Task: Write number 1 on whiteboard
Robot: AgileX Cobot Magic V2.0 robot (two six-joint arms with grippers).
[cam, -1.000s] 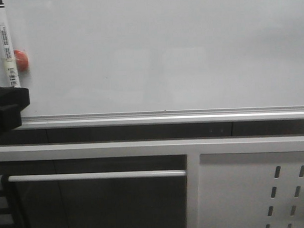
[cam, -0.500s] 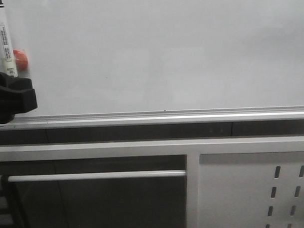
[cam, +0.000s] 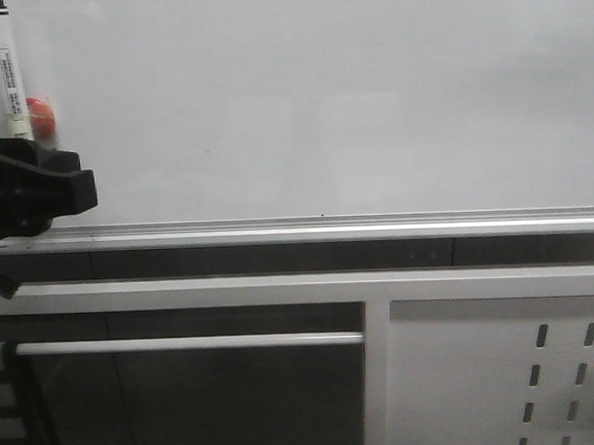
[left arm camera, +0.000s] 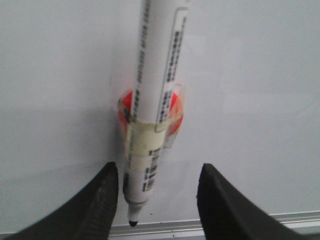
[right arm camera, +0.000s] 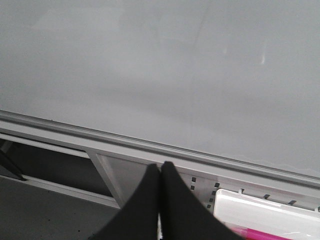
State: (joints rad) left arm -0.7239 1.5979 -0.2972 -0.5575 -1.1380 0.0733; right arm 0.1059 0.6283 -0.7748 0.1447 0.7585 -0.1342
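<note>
The whiteboard [cam: 322, 104] fills the upper front view, with its silver rail [cam: 326, 226] below. The number 1 is out of view; the board surface that shows is bare. A white marker [cam: 6, 72] hangs upright at the far left, taped to a red magnet [cam: 41, 112]. My left gripper [cam: 32, 188] is open just below it. In the left wrist view the marker [left arm camera: 155, 90] points tip-down between the spread fingers of that gripper [left arm camera: 159, 170], nearer one finger than the other. My right gripper [right arm camera: 161, 167] is shut on nothing, below the whiteboard [right arm camera: 150, 60].
Under the rail runs a white frame with a horizontal bar [cam: 184, 344] and a perforated metal panel [cam: 497, 372]. Beside the right gripper sits a white tray [right arm camera: 265, 210] with a pink item [right arm camera: 260, 234] in it.
In the front view the left gripper has risen and shifted right, closing in on the marker's lower end. The marker and magnet have not moved.
</note>
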